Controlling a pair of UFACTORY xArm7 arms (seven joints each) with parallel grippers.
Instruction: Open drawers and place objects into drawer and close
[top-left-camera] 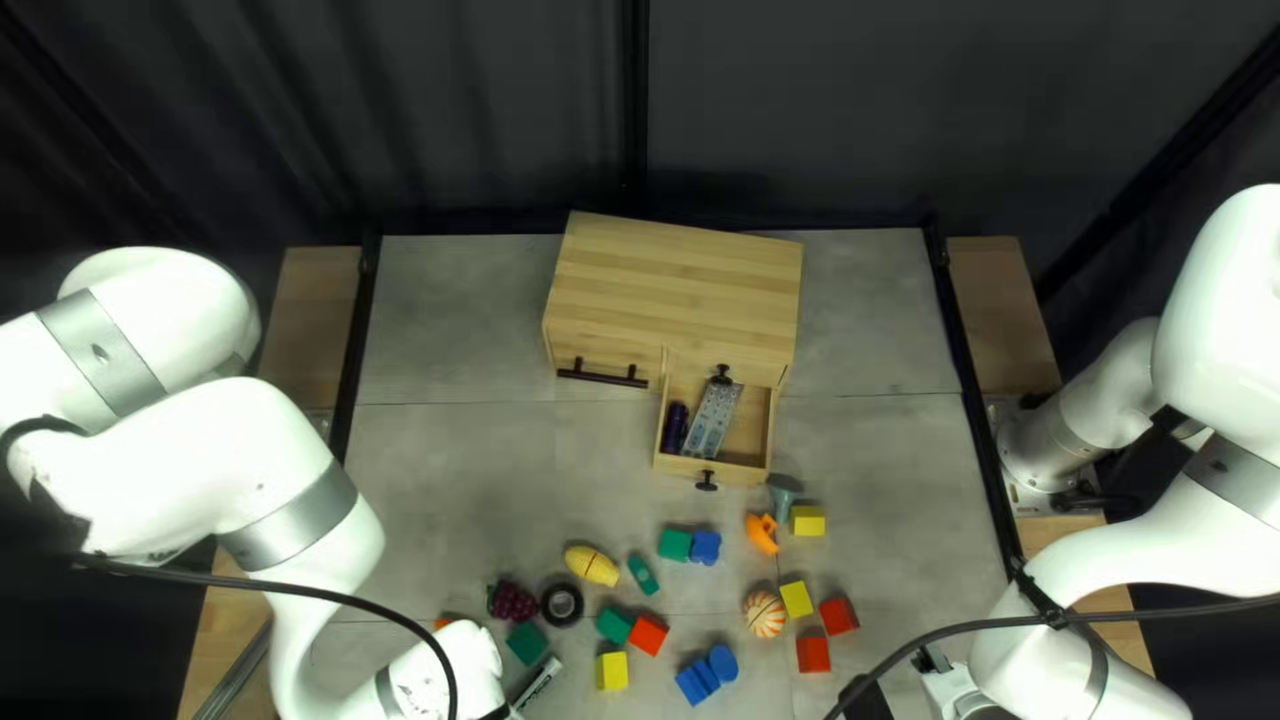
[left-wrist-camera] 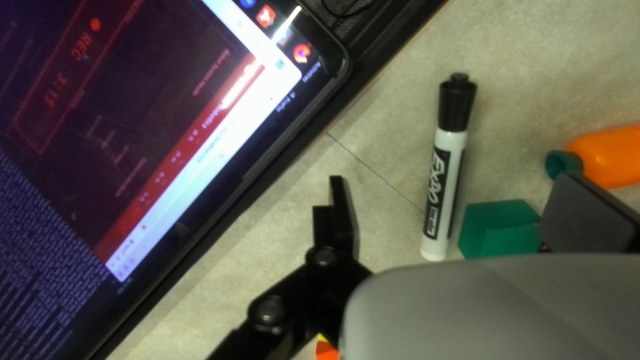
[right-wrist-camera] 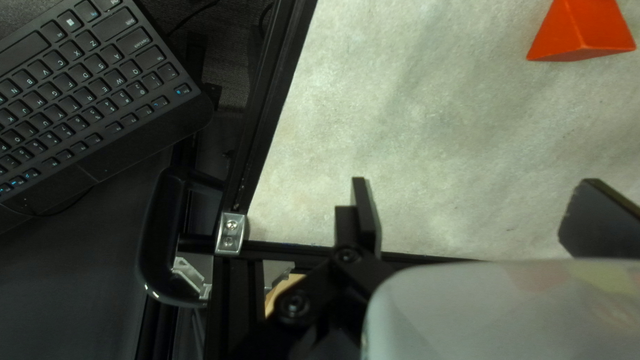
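Observation:
A wooden cabinet (top-left-camera: 680, 287) stands at the back, its small drawer (top-left-camera: 744, 472) pulled out, holding a remote (top-left-camera: 712, 419) and a dark purple object (top-left-camera: 675, 427). The wider drawer with the bar handle (top-left-camera: 600, 376) is closed. My left gripper (top-left-camera: 499, 714) is at the near edge of the top left view, mostly cut off; in its wrist view the left gripper (left-wrist-camera: 460, 213) stands open above a marker (left-wrist-camera: 445, 173) and a green block (left-wrist-camera: 499, 230). My right gripper (top-left-camera: 870, 700) is low at the right; in its wrist view the right gripper (right-wrist-camera: 477, 217) is open over bare table.
Toy foods, including a ball (top-left-camera: 764, 614), corn (top-left-camera: 591, 564) and grapes (top-left-camera: 511, 600), lie among coloured blocks (top-left-camera: 650, 634) before the cabinet. A black ring (top-left-camera: 562, 604) lies there too. A screen (left-wrist-camera: 167, 133) and a keyboard (right-wrist-camera: 87, 87) sit beyond the table's edge.

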